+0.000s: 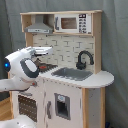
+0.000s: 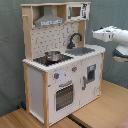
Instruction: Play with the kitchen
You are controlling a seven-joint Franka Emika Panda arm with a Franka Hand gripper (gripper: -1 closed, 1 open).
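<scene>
In the first exterior view, the kitchen (image 1: 70, 70) is seen filling the middle of the frame, standing upright against a grey curtain (image 1: 117, 50). A microwave (image 1: 72, 23) is being shown on the top shelf at about 12 o'clock, with the hood (image 1: 39, 25) beside it at 11 o'clock. The black faucet (image 1: 83, 60) is standing at the back of the grey sink (image 1: 72, 74), at roughly 3 o'clock from the stove (image 1: 47, 66). The white robot arm (image 1: 22, 70) is being seen at 9 o'clock, overlapping the stove side of the kitchen; the gripper (image 1: 45, 50) is pointing toward 3 o'clock in front of the kitchen. Whether its fingers are apart or together cannot be told.

In the second exterior view, the kitchen (image 2: 60, 70) is being seen from the other side, resting on a wooden floor (image 2: 100, 112). A metal pot (image 2: 52, 55) is sitting on the stove (image 2: 50, 60), with the sink (image 2: 82, 50) at 2 o'clock from it and the faucet (image 2: 74, 39) behind. The oven door (image 2: 64, 95) is shown closed, low on the front. The arm (image 2: 117, 40) is entering from 3 o'clock, and the gripper (image 2: 97, 35) is held in front of the kitchen, higher than the counter. Its fingers cannot be made out here either.
</scene>
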